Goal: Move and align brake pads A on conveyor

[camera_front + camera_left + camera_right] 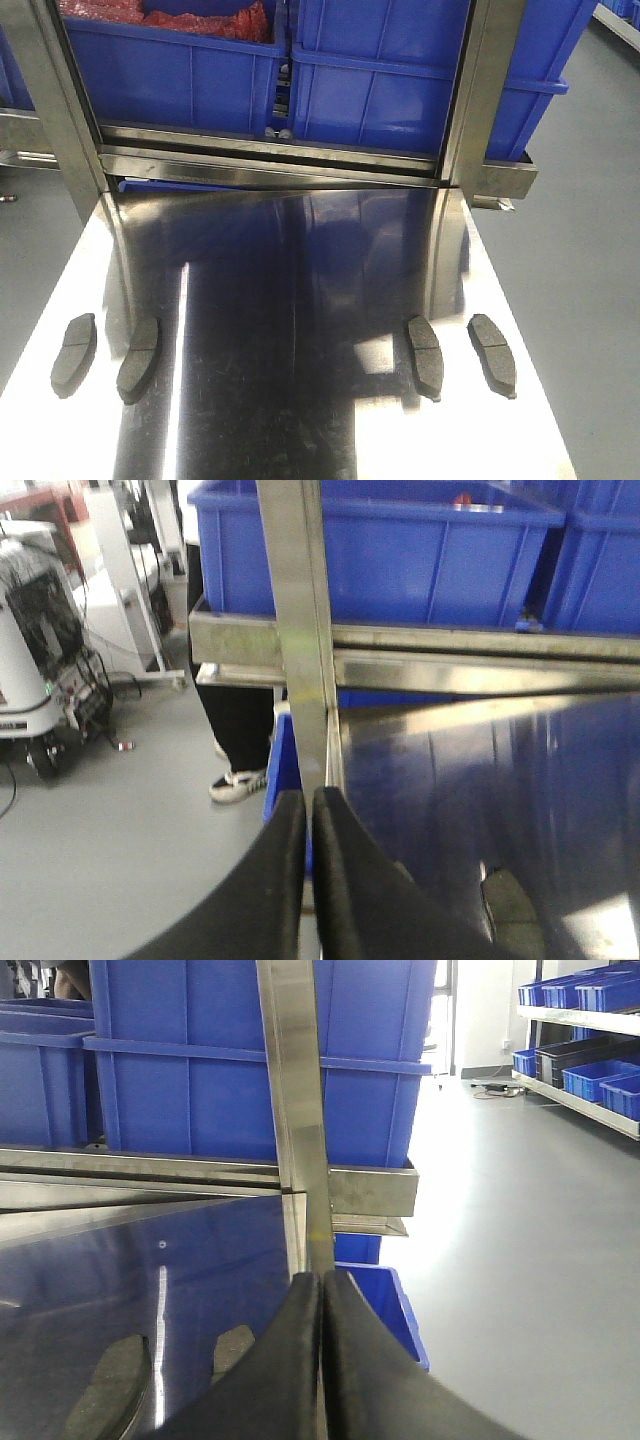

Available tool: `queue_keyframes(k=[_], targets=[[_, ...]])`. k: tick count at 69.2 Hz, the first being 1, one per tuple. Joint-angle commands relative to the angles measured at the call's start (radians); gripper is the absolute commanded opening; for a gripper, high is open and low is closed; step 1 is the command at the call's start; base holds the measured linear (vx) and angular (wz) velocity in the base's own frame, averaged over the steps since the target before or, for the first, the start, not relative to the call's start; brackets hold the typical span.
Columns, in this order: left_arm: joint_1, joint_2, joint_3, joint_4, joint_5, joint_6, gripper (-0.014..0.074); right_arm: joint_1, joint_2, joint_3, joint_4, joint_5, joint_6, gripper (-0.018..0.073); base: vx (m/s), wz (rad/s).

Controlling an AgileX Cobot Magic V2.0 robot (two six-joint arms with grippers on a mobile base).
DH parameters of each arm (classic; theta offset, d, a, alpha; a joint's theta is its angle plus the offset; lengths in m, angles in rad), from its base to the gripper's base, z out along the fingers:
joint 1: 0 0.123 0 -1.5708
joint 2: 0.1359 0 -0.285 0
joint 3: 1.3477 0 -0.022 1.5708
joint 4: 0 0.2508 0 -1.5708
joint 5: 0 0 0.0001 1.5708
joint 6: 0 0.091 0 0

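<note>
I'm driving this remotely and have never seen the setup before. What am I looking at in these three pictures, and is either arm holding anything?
This is a robot with two arms. The front view looks down from its body onto a shiny steel tabletop, with blue bins on a rack behind it. Four brake pads lie on the steel: two at the left and two at the right. The other two pictures come from cameras on the wrists, and the black wedges at the bottom of each are the gripper's fingers. The left gripper and the right gripper are both shut and hold nothing. No dark conveyor belt shows in any picture.
</note>
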Motion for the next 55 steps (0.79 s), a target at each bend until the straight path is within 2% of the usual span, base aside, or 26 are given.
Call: queue_keyframes(k=[1,9,15,22,29,35,43,55], targets=[[0.001,0.056,-0.055,-0.007,-0.046,-0.006,-0.0005,-0.006,-0.016,0.020,-0.004,-0.067,-0.004,-0.0006,0.00,0.00],[0.001,0.055,-0.054,-0.007,-0.057,-0.006,0.0041,-0.006,-0.016,0.020,-0.004,-0.067,-0.004,-0.0006,0.00,0.00],[0.001,0.053,-0.054,-0.007,-0.054,-0.006,0.0140,-0.006,-0.016,0.020,-0.004,-0.067,-0.004,-0.0006,0.00,0.00],[0.001,0.053,-0.054,-0.007,-0.053,-0.006,0.0347,-0.006,-0.016,0.020,-0.004,-0.067,-0.004,-0.0006,0.00,0.00],[0.001,0.053,-0.054,-0.007,-0.050,-0.006,0.0589,-0.006,-0.016,0.020,-0.004,-0.067,-0.004,-0.0006,0.00,0.00],[0.001,0.053,-0.054,-0.007,-0.051,-0.006,0.0729,-0.006,-0.016,0.020,-0.004,-0.067,-0.004,-0.0006,0.00,0.00],[0.001,0.053,-0.054,-0.007,-0.051,-0.007,0.0725,-0.006,-0.016,0.020,-0.004,-0.067,-0.004,-0.0006,0.00,0.00],[0.001,0.053,-0.054,-0.007,-0.054,-0.009,0.0671,-0.006,-0.016,0.020,-0.004,-0.067,-0.004,-0.0006,0.00,0.00]])
